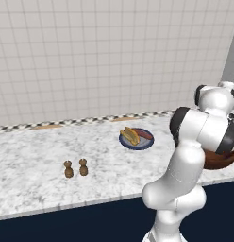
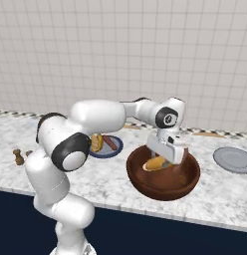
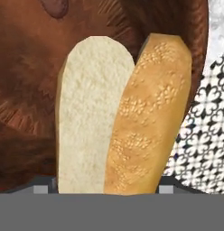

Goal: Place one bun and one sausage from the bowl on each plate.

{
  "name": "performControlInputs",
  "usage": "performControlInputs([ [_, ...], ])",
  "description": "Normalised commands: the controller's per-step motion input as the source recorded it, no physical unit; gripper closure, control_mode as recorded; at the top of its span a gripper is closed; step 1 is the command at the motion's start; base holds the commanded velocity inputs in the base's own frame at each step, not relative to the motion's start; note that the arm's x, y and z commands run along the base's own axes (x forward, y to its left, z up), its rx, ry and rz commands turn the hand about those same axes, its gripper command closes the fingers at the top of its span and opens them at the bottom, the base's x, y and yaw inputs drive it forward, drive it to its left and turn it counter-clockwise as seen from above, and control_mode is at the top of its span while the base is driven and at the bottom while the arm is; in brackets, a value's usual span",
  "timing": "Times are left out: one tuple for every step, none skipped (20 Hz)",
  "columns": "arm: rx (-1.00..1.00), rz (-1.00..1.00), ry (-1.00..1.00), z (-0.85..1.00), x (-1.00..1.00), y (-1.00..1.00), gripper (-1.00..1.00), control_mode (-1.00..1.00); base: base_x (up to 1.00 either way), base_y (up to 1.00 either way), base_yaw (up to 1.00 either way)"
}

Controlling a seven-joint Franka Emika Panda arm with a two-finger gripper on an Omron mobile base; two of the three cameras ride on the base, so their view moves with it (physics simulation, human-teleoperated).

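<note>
Your gripper (image 2: 163, 160) is down inside the bowl (image 2: 187, 183), and the bun (image 3: 123, 122) sits right between the finger tips in the hand view, split open with the white cut face on one side and the seeded crust on the other. Its long axis runs straight away from the fingers, so the jaws straddle it across the short width, which is the orientation you want. The jaws stand partly apart with the bun filling the gap; looks like they're clamped on it, but I can't see the contact itself, so treat the grip as likely, not confirmed. From the right base view the bun pokes out under the hand, low in the bowl, not visibly lifted off the wood. A bit of sausage (image 3: 55, 6) shows at the far edge of the hand view, well apart from the bun. The navy-rimmed plate (image 1: 137, 140) already carries a bun and a sausage. The paler plate (image 2: 234, 159) sits bare on the counter (image 1: 34, 156) to the right of the bowl; that's your target, so the next move is lift straight up, then carry over to it.
</note>
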Motion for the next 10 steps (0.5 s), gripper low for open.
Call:
performControlInputs([
  [0.05,0.22,-0.26,0.59,0.0,0.81,1.0,-1.0,0.0,0.0,0.0],
  [0.05,0.26,-0.25,0.53,0.0,0.81,1.0,-1.0,0.0,0.0,0.0],
  [0.07,0.27,-0.27,0.43,0.0,0.8,1.0,-1.0,0.0,0.0,0.0],
  [0.07,0.27,-0.26,0.34,0.0,0.85,1.0,-1.0,0.0,0.0,0.0],
  [0.07,0.27,-0.25,0.28,0.0,0.87,1.0,-1.0,0.0,0.0,0.0],
  [0.05,0.27,-0.22,0.25,0.0,0.93,1.0,-1.0,0.0,0.0,0.0],
  [0.01,0.26,-0.17,0.25,-0.04,0.96,1.0,-1.0,0.0,0.0,0.0],
  [0.0,0.25,-0.08,0.19,-0.07,1.0,1.0,-1.0,0.0,0.0,0.0],
  [0.0,0.23,-0.01,0.17,-0.24,1.0,1.0,-1.0,0.0,0.0,0.0],
  [0.0,0.21,0.0,0.2,-0.44,0.84,1.0,-1.0,0.0,0.0,0.0],
])
